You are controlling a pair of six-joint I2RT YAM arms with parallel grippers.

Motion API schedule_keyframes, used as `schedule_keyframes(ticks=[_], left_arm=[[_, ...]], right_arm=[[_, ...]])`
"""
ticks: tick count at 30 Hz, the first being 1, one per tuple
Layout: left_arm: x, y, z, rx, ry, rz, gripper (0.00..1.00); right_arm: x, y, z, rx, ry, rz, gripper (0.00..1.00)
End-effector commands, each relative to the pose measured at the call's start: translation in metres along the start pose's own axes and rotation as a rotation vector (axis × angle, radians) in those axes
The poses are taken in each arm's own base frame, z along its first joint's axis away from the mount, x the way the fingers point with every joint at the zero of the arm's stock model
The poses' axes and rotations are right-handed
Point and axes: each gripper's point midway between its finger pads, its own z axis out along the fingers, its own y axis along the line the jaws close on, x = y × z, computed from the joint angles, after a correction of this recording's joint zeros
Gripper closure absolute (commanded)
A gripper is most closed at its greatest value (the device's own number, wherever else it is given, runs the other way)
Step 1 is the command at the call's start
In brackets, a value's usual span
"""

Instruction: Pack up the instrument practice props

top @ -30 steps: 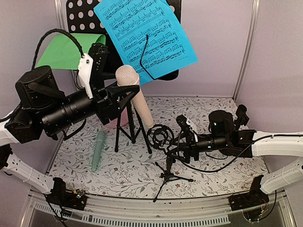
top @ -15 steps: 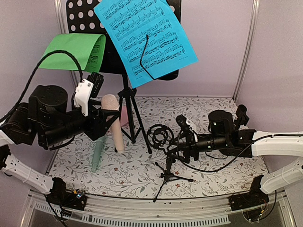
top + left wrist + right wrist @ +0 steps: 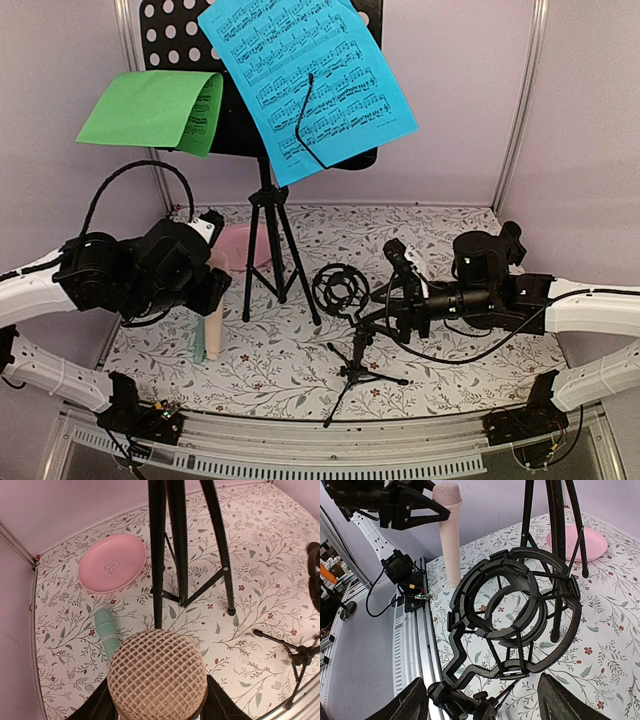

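Peach mic [image 3: 212, 338] stands clamped in our left gripper [image 3: 157, 707], lower left; next we likely release it. Our right gripper [image 3: 484, 700] gapes around tripod [image 3: 512, 615].

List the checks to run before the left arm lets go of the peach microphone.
1. Left tool shut on peach microphone, roughly upright: ok.
2. Its base resting on the table: cannot tell.
3. Mint-green microphone clear of it: not ok, lying right beside.
4. Music stand legs apart from that tool: ok.
5. Right tool open, away by the small tripod: ok.
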Motion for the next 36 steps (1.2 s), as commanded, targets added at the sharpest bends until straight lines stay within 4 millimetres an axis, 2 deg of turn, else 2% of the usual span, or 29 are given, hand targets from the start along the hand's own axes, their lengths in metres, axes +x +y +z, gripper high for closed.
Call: schedule_keyframes(ticks=[1, 7, 12, 15, 18, 23, 29, 36], left_arm=[[0.005, 0.008, 0.028, 0.019, 0.062, -0.026, 0.51], [0.009, 0.021, 0.069, 0.057, 0.105, -0.084, 0.50], [0.027, 0.037, 0.107, 0.017, 0.193, -0.096, 0.51], [0.034, 0.041, 0.128, 0.028, 0.233, -0.082, 0.49], [0.041, 0.054, 0.148, 0.025, 0.264, -0.119, 0.48], [0.045, 0.079, 0.165, -0.039, 0.291, -0.186, 0.47], [0.059, 0.078, 0.187, -0.048, 0.325, -0.243, 0.45], [0.074, 0.085, 0.207, -0.125, 0.353, -0.248, 0.44]], right_arm=[[0.001, -0.001, -0.002, 0.006, 0.000, 0.011, 0.23], [0.001, -0.003, -0.003, 0.019, -0.002, 0.011, 0.23], [0.001, -0.004, -0.003, 0.027, -0.003, 0.009, 0.23], [0.001, -0.005, -0.004, 0.033, -0.003, 0.008, 0.23], [0.002, -0.007, -0.005, 0.047, -0.003, 0.009, 0.23], [-0.001, -0.006, -0.006, 0.046, -0.009, 0.006, 0.23], [-0.003, -0.004, -0.010, 0.043, -0.023, 0.001, 0.23], [-0.006, -0.001, -0.012, 0.035, -0.029, 0.001, 0.23]])
